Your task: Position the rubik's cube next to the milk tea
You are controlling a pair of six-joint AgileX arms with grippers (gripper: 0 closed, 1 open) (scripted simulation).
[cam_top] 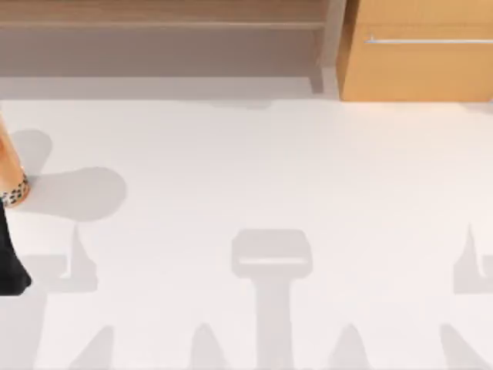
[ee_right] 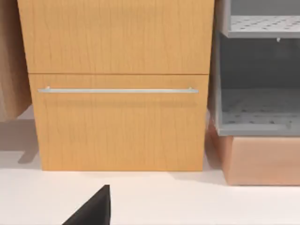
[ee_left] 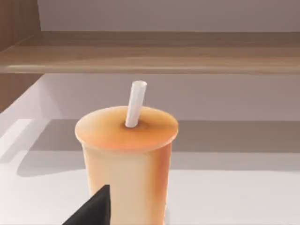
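The milk tea (cam_top: 11,179), a tan-orange cup with a dotted band at its base, stands at the table's far left edge, cut off by the top view's border. From the left wrist, the milk tea (ee_left: 125,159) stands close ahead, upright, with a white straw (ee_left: 135,104) in its flat lid. My left gripper (cam_top: 11,266) is a black shape just in front of the cup at the left edge; a black part of it (ee_left: 91,210) lies low before the cup. A black part of my right gripper (ee_right: 91,210) hangs over the table facing the cabinet. The rubik's cube is out of view.
A wooden drawer cabinet (cam_top: 420,50) with a metal handle (ee_right: 117,90) stands at the back right. Beside it sits a grey perforated shelf unit (ee_right: 258,108). A low wooden shelf (cam_top: 162,23) runs along the back. The white table (cam_top: 269,177) spreads wide between them.
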